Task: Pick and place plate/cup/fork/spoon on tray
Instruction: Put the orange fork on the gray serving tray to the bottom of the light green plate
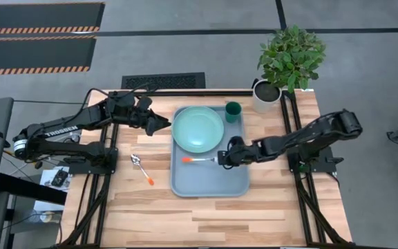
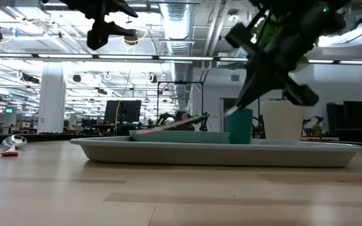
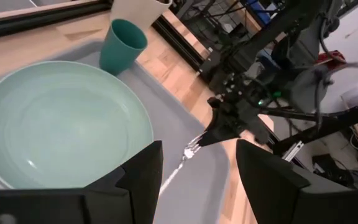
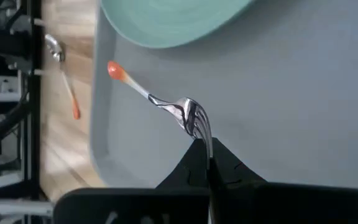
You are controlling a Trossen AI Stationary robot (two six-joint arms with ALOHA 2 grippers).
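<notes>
A: From above, count them for me.

B: One tray (image 1: 209, 181), light blue-grey, in the middle of the tabletop (image 1: 268, 207). One pale mint plate (image 1: 197, 128) on its far half, and one dark green cup (image 1: 233, 111) at its far right corner. One fork (image 1: 200, 159), orange handle and silver tines, is held up over the tray just near the plate. One spoon (image 1: 142, 169) lies on the wood left of the tray. A white plant pot (image 1: 266, 95) stands at the far right.

A: And the hands?

B: The right hand (image 1: 221, 159) is over the tray at the fork's tine end. The left hand (image 1: 164, 124) hovers just left of the plate.

A: The level view?

B: The tray (image 2: 219, 152) is a long low slab, the cup (image 2: 239, 125) standing on it beside the pot (image 2: 284, 120). The spoon (image 2: 11, 144) sits far left.

A: Left wrist?

B: Its own fingers (image 3: 143, 174) are spread, nothing between them. Plate (image 3: 64, 121), cup (image 3: 121, 45) and the fork's tines (image 3: 191, 149) all show once.

A: Right wrist?

B: The right hand (image 4: 209, 158) is pressed together, pinching the fork (image 4: 166, 102) by its tines, the orange tip pointing away over the tray (image 4: 291, 112). The spoon (image 4: 63, 71) lies beyond on the wood.
</notes>
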